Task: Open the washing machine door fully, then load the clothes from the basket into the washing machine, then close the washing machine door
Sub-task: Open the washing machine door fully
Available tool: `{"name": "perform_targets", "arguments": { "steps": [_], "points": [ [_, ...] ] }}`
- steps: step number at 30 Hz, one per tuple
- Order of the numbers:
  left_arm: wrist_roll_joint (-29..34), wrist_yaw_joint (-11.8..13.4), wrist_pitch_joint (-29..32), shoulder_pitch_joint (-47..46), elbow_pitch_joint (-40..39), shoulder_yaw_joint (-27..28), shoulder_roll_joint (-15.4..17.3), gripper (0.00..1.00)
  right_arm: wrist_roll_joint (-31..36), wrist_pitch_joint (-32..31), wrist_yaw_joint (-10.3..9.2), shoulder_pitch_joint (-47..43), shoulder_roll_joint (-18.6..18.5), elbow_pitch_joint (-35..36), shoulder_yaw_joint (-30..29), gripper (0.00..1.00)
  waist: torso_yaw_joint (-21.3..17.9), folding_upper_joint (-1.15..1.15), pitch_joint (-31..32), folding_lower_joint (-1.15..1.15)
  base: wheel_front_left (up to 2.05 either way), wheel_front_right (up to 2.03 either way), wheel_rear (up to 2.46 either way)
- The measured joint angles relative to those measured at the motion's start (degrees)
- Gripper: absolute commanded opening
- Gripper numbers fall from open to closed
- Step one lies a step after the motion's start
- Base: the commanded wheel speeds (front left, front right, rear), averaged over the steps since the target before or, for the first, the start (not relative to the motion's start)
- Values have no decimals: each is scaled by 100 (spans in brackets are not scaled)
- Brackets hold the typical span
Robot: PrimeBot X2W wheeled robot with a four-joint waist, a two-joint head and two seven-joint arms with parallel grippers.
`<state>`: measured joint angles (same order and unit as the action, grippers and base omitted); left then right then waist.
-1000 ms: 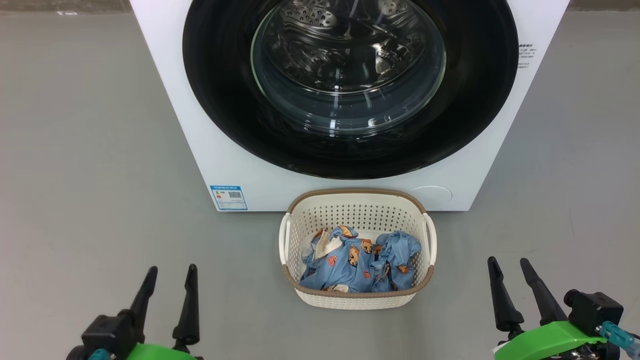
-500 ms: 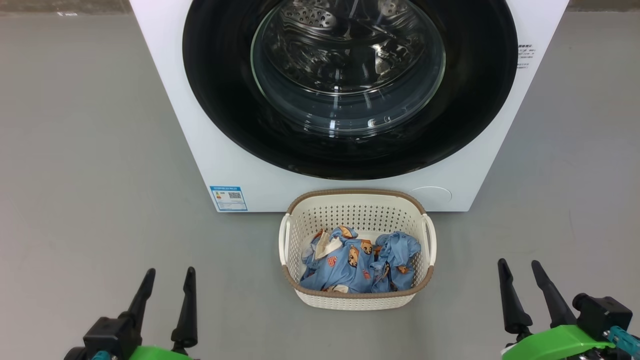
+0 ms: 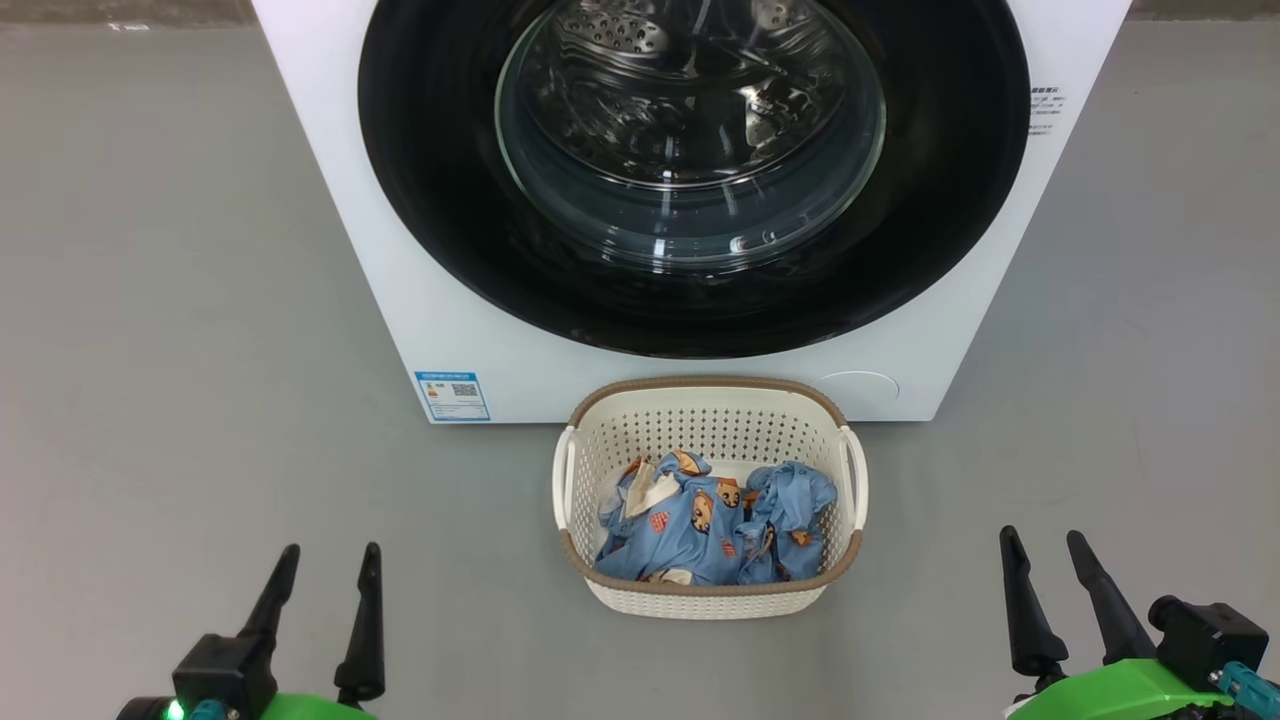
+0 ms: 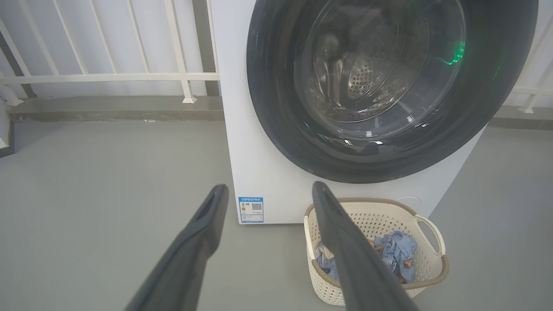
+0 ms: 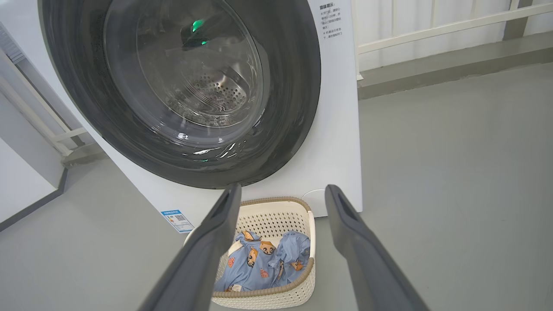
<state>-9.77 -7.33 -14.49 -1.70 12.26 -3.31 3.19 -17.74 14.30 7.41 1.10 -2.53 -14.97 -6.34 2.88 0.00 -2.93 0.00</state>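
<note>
White and big, the washing machine [image 3: 500, 380] stood at twelve o'clock. Its round black door [image 3: 440, 230] was shut flat against it, so the first job was not done yet. Just in front of it, in the middle, sat the basket [image 3: 700, 603], with the blue clothes [image 3: 690, 520] piled inside. At seven o'clock was the left gripper [image 3: 332, 547] and at five o'clock the right gripper [image 3: 1040, 532]. Both held nothing, with jaws spread wide. Both had shifted a little, at about the same height, since a moment before. I thought no reach for the door had started.
</note>
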Motion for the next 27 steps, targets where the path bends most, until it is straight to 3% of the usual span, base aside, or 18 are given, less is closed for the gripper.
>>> {"name": "perform_targets", "arguments": {
  "steps": [18, 27],
  "points": [
    [79, 0, 0, -85, 26, 40, -41, 100, -5, 0, 0, 2, 20, 9, 1, 100, -19, 0, -87, 0, 103, 103, -206],
    [-213, 0, -13, -90, -52, 21, -59, 100, -5, 0, 0, 3, 11, 7, -5, 100, -31, 0, -73, 0, 85, 85, -169]
  ]
}}
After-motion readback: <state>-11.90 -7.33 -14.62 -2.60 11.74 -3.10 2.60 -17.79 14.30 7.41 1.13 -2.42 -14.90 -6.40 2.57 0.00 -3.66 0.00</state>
